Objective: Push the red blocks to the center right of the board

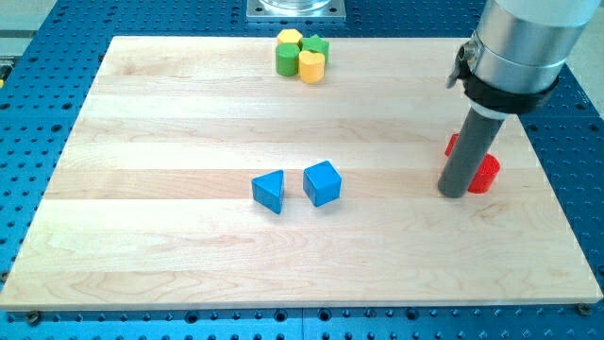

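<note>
A: Rod first: my tip (454,194) rests on the wooden board (189,264) at the view's right, holding nothing, since it can only push. It stands just at the view's left of the red blocks.

B: Where exactly are the reds?

A: Both sit at the board's right side, about mid-height. One red block (484,176) shows at the rod's right, touching it or very nearly. The second red block (451,145) peeks out from behind the rod on its left; most of it is hidden, so I cannot tell its shape.

B: How should they handle?

A: My judgement: small, light, rigid pieces that slide readily on smooth wood and may spin if nudged off-centre. There is no gripping here; the place to press is a flat side, low and through the middle. They already seem to lie near the centre right.

B: Anything else in this view?

A: Two blue blocks lie near the board's middle, well apart from my tip: a blue triangular block (270,191) and a blue cube (322,182). At the top edge, two green blocks (286,59) and two yellow blocks (311,66) cluster together, touching.
</note>
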Robot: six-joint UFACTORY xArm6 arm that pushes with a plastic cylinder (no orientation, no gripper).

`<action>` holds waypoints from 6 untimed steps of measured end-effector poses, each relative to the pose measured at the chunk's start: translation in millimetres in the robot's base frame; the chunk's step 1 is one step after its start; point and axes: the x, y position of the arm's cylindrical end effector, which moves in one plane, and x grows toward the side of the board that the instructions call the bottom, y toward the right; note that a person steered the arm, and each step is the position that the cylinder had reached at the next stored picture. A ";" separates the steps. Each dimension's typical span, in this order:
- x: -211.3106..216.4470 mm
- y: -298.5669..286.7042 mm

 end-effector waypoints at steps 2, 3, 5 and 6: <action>42.3 26.2; 2.4 24.9; -48.5 -14.2; -45.8 -24.4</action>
